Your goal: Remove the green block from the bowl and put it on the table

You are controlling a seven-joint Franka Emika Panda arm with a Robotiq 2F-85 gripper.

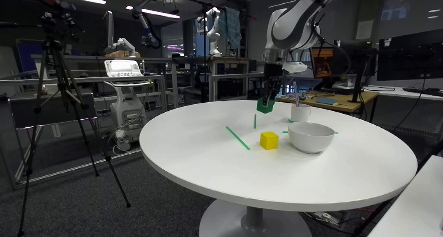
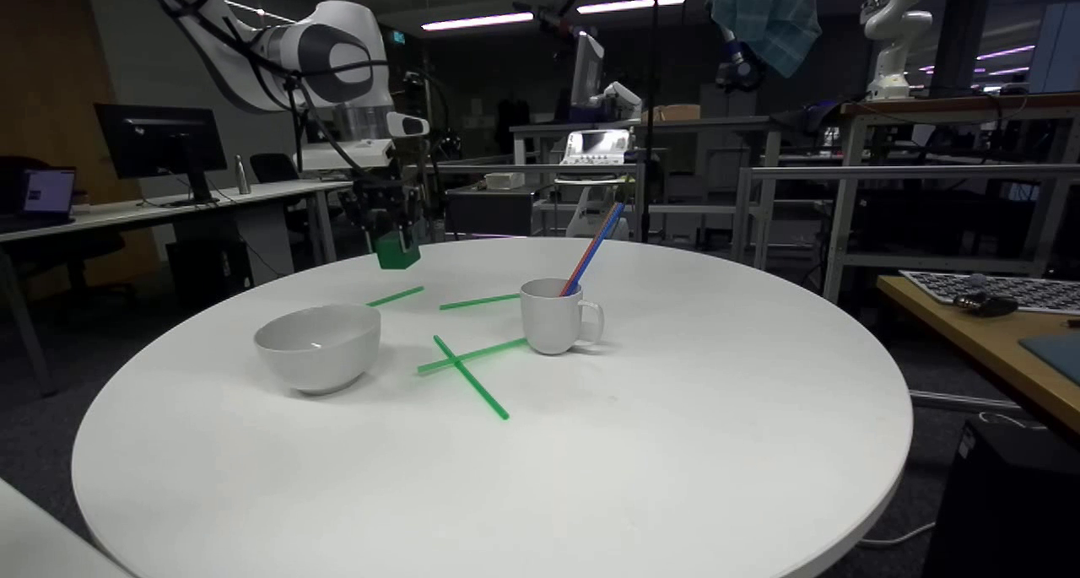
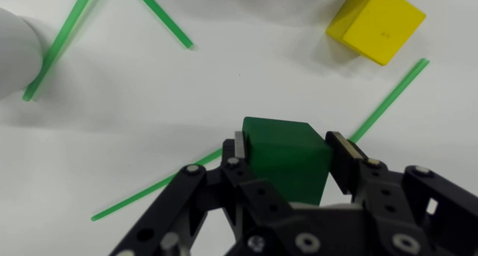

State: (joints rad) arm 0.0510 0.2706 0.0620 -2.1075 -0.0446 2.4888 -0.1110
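Note:
The green block (image 1: 264, 106) is held between the two fingers of my gripper (image 1: 268, 98) above the table (image 1: 193, 161). In an exterior view the green block (image 2: 400, 254) and gripper (image 2: 389, 239) are beyond the bowl (image 2: 316, 350). In the wrist view the green block (image 3: 285, 151) sits tilted between the fingertips of the gripper (image 3: 286, 145), its left side against one pad and a right edge at the other pad. The white bowl (image 1: 310, 136) stands upright on the table, apart from the block. Its inner bottom is not fully visible.
A yellow block (image 1: 269, 140) is beside the bowl, also in the wrist view (image 3: 384, 26). A white mug (image 2: 553, 316) holds blue and red sticks (image 2: 591, 253). Several thin green sticks (image 2: 472, 380) lie scattered on the table, some below the gripper.

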